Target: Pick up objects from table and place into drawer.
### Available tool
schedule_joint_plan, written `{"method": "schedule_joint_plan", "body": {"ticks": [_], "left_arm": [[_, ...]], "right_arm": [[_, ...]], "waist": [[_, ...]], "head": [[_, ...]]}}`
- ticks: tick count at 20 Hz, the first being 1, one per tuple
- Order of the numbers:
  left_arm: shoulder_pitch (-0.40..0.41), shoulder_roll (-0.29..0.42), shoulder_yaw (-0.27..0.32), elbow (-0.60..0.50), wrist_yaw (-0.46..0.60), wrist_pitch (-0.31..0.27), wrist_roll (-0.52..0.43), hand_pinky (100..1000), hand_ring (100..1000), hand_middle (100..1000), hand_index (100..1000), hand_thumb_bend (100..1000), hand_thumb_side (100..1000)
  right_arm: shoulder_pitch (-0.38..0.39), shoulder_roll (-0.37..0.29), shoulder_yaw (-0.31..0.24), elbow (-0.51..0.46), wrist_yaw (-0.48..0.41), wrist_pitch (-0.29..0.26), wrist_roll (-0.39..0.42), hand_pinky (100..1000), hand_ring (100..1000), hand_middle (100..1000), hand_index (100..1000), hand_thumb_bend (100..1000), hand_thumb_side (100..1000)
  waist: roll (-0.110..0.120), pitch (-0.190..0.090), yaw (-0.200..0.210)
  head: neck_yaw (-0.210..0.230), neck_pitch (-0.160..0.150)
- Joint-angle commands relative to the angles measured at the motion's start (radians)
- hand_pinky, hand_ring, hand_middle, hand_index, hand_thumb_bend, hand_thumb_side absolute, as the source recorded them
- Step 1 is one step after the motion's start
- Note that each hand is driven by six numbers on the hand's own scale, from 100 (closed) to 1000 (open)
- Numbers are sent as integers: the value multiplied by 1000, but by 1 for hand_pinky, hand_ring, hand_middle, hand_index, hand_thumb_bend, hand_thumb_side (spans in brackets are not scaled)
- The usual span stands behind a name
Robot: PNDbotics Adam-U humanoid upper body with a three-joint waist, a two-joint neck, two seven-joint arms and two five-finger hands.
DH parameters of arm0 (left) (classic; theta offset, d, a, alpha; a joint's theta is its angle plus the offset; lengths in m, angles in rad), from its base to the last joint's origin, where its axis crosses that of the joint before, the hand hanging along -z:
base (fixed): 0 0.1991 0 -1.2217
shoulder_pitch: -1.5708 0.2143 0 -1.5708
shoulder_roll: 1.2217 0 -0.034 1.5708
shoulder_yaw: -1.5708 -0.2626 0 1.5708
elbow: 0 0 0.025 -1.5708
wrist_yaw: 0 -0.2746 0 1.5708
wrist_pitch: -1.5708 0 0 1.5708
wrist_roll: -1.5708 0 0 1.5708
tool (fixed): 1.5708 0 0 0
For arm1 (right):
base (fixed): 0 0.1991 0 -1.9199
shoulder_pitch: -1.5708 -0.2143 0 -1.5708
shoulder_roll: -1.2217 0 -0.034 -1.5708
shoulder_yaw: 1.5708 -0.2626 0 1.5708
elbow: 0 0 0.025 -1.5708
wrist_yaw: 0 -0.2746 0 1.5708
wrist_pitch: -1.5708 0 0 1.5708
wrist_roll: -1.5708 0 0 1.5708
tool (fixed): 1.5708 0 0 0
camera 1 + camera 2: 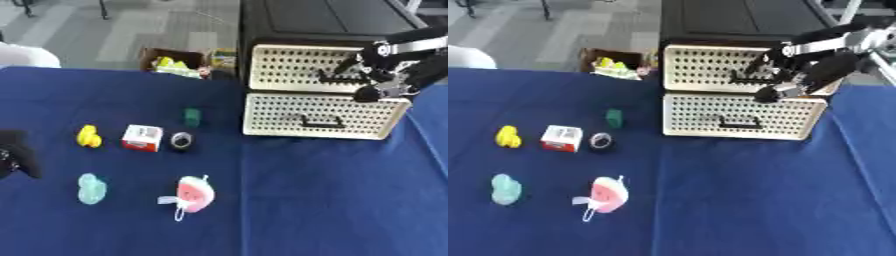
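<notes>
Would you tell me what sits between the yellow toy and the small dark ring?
A red-and-white box sits between the yellow toy and the ring, clearest in the left eye view.

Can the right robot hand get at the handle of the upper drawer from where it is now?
Probably yes. The right robot hand is already at the front of the upper drawer, close to its handle, and nothing stands between them.

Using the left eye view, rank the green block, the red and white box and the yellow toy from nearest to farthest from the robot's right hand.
From the right hand at the upper drawer:
1. Green block, left of the drawers.
2. Red and white box, farther left, mid table.
3. Yellow toy, farthest left.
</notes>
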Motion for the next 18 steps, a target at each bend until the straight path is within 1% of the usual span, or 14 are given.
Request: {"method": "schedule_joint_plan", "body": {"ticks": [1, 6, 13, 18], "left_arm": [[-3, 10, -3, -20, -4, -1, -5, 446, 482, 496, 712, 100, 1000], [-4, 8, -3, -20, -4, 0, -6, 446, 482, 496, 712, 100, 1000], [-2, 5, -4, -20, -4, 1, -9, 446, 483, 496, 712, 100, 1000], [-3, 3, -6, -20, -4, 3, -11, 447, 483, 497, 712, 100, 1000]], "right_arm": [[-26, -18, -7, 10, 26, -17, 11, 266, 239, 241, 935, 525, 840], [-19, -20, -1, 4, 25, -16, 11, 262, 242, 245, 934, 534, 871], [-7, -25, 14, -6, 38, 6, 11, 253, 243, 251, 929, 536, 889], [0, -38, 12, -47, 43, 19, 11, 256, 245, 255, 935, 521, 898]], "waist": [[1, -15, -1], [4, -13, -6], [6, -13, -5], [8, -11, -9]], "head": [[-4, -8], [-6, -9], [-11, -12], [-10, -12]]}}
